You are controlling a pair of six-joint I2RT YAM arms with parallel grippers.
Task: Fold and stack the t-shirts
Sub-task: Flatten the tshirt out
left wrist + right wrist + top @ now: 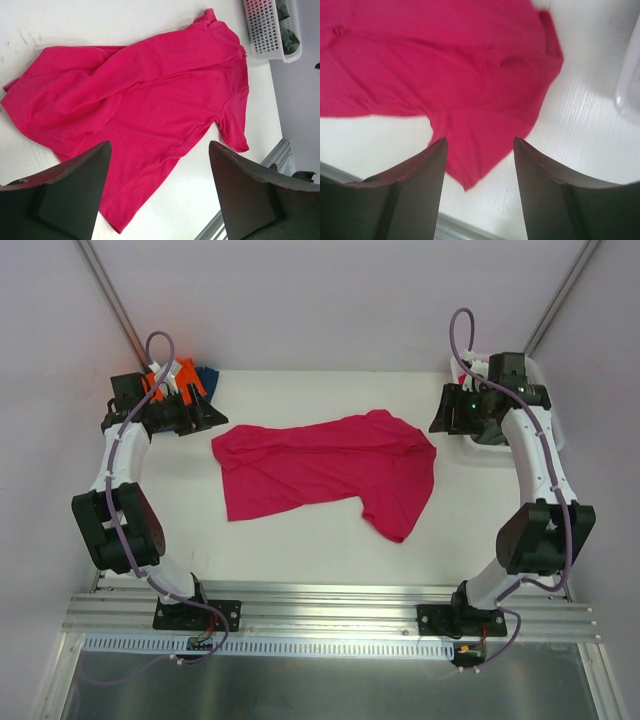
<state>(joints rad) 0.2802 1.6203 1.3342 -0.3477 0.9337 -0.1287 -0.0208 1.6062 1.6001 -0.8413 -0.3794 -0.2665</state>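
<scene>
A large magenta-pink t-shirt (320, 475) lies spread out and rumpled in the middle of the table, one sleeve pointing toward the near right. My left gripper (212, 418) hovers off the shirt's far left corner, open and empty. In the left wrist view the shirt (140, 90) fills the scene beyond the open left gripper (160, 143). My right gripper (441, 415) hangs by the shirt's far right edge, also open with nothing in it. The right wrist view shows the shirt (445, 65) under the open right gripper (480, 140). Orange (187, 374) and dark blue (208, 376) t-shirts lie behind the left gripper.
A white lattice basket (265, 30) stands at the far right corner, with dark grey cloth (290, 27) inside it; its rim (630, 85) shows beside the right gripper. The metal rail (330, 615) runs along the table's near edge.
</scene>
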